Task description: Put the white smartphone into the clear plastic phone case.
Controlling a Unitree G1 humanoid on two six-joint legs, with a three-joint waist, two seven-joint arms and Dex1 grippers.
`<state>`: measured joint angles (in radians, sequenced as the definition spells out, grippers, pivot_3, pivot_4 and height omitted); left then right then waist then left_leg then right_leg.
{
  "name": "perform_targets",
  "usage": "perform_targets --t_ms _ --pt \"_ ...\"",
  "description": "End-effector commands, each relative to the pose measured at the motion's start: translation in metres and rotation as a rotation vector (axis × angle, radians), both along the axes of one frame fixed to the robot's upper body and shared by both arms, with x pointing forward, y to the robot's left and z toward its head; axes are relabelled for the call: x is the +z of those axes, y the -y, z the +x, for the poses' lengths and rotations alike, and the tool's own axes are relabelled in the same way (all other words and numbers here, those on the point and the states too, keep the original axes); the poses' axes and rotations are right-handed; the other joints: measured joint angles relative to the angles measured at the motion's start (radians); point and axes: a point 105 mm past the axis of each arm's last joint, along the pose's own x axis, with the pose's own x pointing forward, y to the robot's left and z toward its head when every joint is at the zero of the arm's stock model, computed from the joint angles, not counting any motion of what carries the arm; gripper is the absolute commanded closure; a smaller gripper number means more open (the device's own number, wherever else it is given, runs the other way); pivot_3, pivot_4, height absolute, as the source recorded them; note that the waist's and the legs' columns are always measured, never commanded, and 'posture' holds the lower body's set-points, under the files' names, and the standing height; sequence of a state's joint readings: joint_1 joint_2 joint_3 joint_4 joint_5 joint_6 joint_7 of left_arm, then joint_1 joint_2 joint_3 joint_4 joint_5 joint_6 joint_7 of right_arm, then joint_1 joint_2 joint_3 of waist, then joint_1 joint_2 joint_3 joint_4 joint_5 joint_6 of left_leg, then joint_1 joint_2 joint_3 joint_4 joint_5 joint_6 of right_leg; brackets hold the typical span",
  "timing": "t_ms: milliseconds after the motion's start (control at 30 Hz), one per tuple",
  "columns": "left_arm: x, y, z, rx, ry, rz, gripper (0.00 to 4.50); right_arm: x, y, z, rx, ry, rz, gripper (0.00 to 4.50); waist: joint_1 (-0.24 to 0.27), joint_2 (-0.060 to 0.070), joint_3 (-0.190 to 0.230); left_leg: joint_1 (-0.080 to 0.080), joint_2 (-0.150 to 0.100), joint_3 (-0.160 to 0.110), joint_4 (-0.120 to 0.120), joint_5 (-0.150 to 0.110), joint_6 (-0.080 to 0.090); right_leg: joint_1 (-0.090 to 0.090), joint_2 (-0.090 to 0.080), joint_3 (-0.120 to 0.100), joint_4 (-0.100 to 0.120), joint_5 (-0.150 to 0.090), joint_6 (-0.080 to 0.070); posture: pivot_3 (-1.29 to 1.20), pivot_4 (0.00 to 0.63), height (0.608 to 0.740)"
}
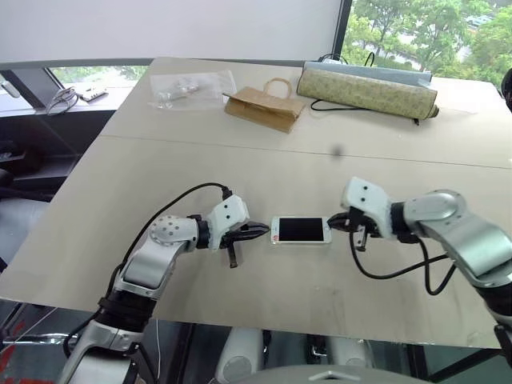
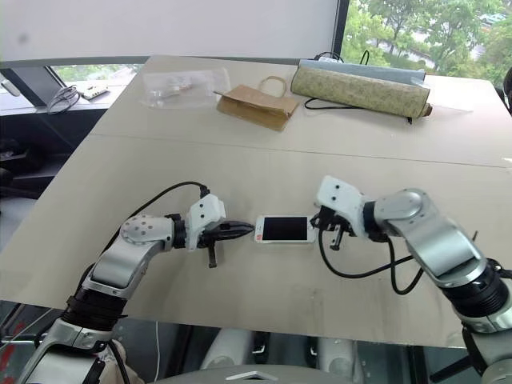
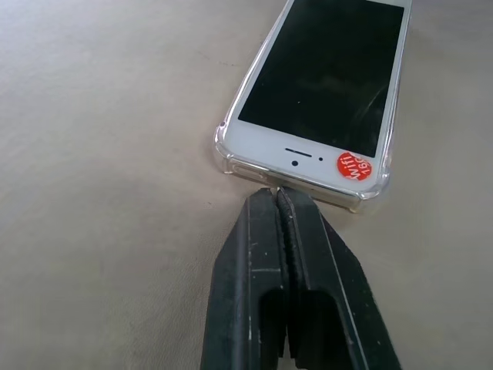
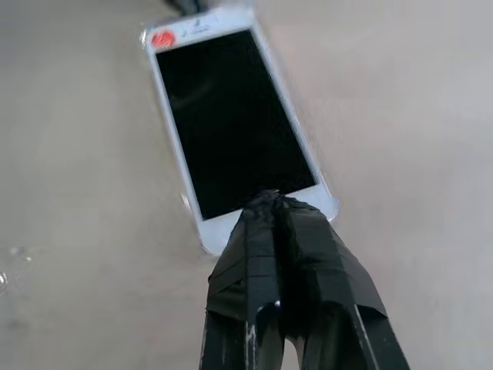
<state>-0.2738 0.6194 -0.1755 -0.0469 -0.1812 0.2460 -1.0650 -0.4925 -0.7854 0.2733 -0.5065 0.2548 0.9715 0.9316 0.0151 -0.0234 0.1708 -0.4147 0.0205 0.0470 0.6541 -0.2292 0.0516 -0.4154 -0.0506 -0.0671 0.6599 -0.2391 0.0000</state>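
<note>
A large beige table (image 1: 160,160) is seen, with a brown paper bag (image 1: 262,106) and a crinkled clear plastic bag (image 1: 186,86) lying at its far side. Near the front edge, the white smartphone (image 1: 300,230) lies flat, seated inside the clear plastic phone case (image 3: 231,163). The left gripper (image 1: 260,230) is pressed against one short end, jaws together; the right gripper (image 1: 338,223) is set at the opposite end, jaws likewise together.

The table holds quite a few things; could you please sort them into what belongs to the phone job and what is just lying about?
Job:
- white phone
- clear case around it
- left gripper, shut
- right gripper, shut

Lying about:
- paper bag
- plastic bag
- patterned roll
</note>
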Motion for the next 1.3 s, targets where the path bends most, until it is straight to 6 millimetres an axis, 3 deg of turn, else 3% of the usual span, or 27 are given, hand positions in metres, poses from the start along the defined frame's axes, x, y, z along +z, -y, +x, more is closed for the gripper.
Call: perform_targets --t_ms 33,267,533,667,933,1300 --pt "0.004 0.001 0.0 -0.004 0.014 -0.009 4.45 0.013 -0.005 0.0 0.02 0.042 0.062 4.5 -0.001 0.0 0.0 0.0 0.0 0.0 0.0 0.0 0.0 0.0 0.0 0.0 0.0 0.0 0.0 0.0 0.15 0.74" --pt "0.01 -0.001 -0.004 0.006 -0.004 -0.049 4.45 -0.006 -0.028 0.001 0.013 -0.01 0.147 4.5 -0.001 0.0 0.0 0.0 0.0 0.0 0.0 0.0 0.0 0.0 0.0 0.0 0.001 0.0 0.0 0.0 0.15 0.74" --pt "0.023 -0.01 -0.013 0.024 -0.016 -0.091 4.45 -0.023 -0.02 0.007 -0.027 -0.026 0.085 4.5 -0.002 0.0 0.0 0.0 0.0 0.0 0.0 0.0 0.0 0.0 0.0 0.0 0.001 0.0 0.0 0.0 0.15 0.74" --pt "0.018 -0.005 -0.011 0.023 -0.02 -0.089 4.45 -0.026 -0.021 0.008 -0.02 -0.029 0.077 4.5 -0.002 0.0 0.0 0.0 0.0 0.0 0.0 0.0 0.0 0.0 0.0 0.0 0.001 0.0 0.0 0.0 0.15 0.74" --pt "0.028 0.0 -0.016 0.001 -0.022 -0.148 4.45 -0.019 -0.013 0.009 -0.031 -0.022 0.073 4.5 -0.001 0.0 0.0 0.0 0.0 0.0 0.0 0.0 0.0 0.0 0.0 0.0 0.001 0.0 0.0 0.0 0.15 0.74" --pt "0.033 0.007 -0.018 -0.01 -0.011 -0.164 4.45 -0.037 -0.009 0.008 -0.024 -0.059 0.028 4.5 -0.001 0.0 0.0 0.0 0.0 0.0 0.0 0.0 0.0 0.0 0.0 0.0 0.001 0.0 0.0 0.0 0.15 0.74"
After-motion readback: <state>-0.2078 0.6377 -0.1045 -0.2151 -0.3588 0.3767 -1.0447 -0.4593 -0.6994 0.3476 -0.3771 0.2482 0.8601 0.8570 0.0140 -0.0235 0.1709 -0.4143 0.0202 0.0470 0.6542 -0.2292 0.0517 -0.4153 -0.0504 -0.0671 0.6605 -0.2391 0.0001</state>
